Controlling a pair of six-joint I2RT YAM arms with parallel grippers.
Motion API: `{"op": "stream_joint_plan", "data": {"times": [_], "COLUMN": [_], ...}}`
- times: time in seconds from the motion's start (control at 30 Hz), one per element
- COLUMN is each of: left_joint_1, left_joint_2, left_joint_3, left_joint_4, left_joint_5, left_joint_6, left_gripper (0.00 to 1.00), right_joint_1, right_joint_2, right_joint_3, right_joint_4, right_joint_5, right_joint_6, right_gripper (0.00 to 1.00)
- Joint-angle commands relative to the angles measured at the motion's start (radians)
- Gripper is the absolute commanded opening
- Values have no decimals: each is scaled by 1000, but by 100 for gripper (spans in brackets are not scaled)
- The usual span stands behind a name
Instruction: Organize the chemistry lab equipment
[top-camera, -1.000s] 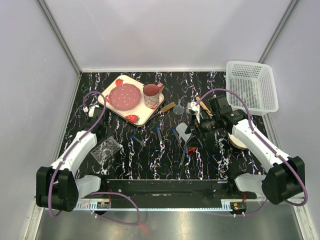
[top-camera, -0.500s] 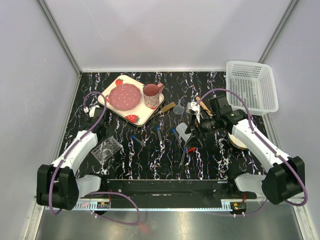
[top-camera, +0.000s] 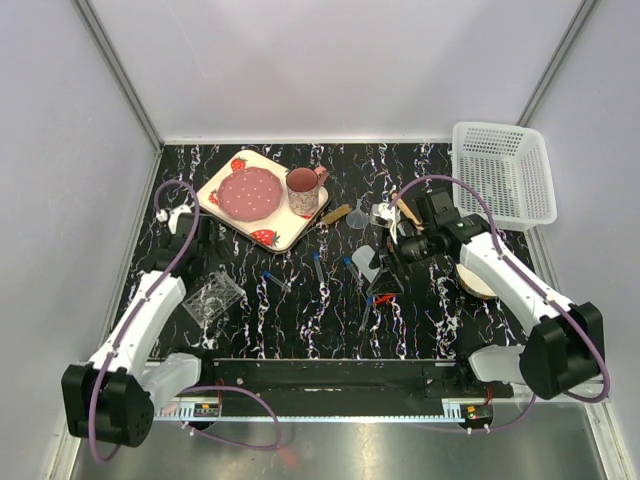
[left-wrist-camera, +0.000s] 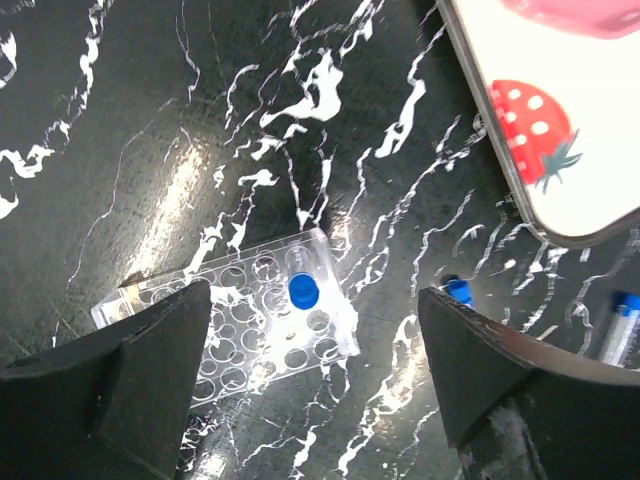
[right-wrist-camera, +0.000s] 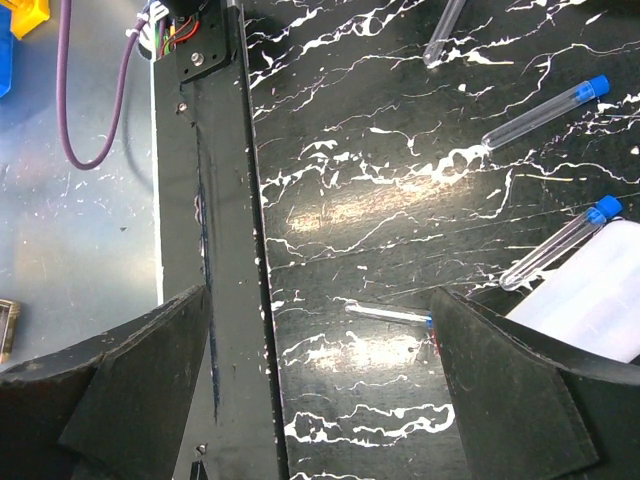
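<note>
While pale walls enclose the black, white-veined table (top-camera: 300, 325), the left gripper (left-wrist-camera: 312, 300) hangs spread wide above the clear tube rack (left-wrist-camera: 230, 335), which lies between its fingers and holds one blue-capped tube (left-wrist-camera: 302, 290). The right gripper (right-wrist-camera: 320, 295) gapes wide too, the squeeze bottle (right-wrist-camera: 590, 290) just beside one finger and loose tubes (right-wrist-camera: 545, 100) nearby.

Robot lab booth, white walls (top-camera: 330, 70)

my body: white shells on left arm (top-camera: 150, 310) and right arm (top-camera: 505, 275) | black joints, blocky black shoulders | purple cable (top-camera: 178, 192) looping along each | left gripper (left-wrist-camera: 312, 300), right gripper (right-wrist-camera: 320, 300): matte black wedge fingers (left-wrist-camera: 130, 370), dusty, scuffed
</note>
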Motion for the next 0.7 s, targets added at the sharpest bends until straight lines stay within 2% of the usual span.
{"op": "stream_joint_plan", "data": {"times": [0.0, 0.07, 0.23, 0.3, 0.37, 0.47, 0.57, 0.67], "left_joint_1": [6, 4, 7, 6, 7, 6, 6, 6], "left_joint_2": [-100, -141, -307, -367, -402, -457, -499, -530], "left_joint_3": [98, 107, 89, 83, 71, 60, 51, 47], "left_joint_4": [-39, -45, -37, -36, -39, -50, -57, -76], "left_joint_5": [29, 55, 142, 168, 211, 257, 285, 285], "left_joint_6": [23, 33, 19, 0, -12, -29, -46, -58], "left_gripper": [93, 99, 99, 99, 99, 99, 99, 99], "right_joint_1": [5, 29, 167, 200, 243, 298, 338, 344], "right_joint_2": [74, 135, 302, 351, 413, 491, 593, 702], "right_joint_3": [98, 158, 298, 340, 392, 448, 512, 576], "right_joint_4": [-47, -79, -70, -61, -27, 34, 44, 25], "right_joint_5": [21, 96, 326, 403, 460, 630, 734, 761], "right_joint_6": [-6, 19, 174, 263, 351, 457, 513, 557], "right_gripper": [96, 95, 92, 87, 85, 81, 73, 64]}}
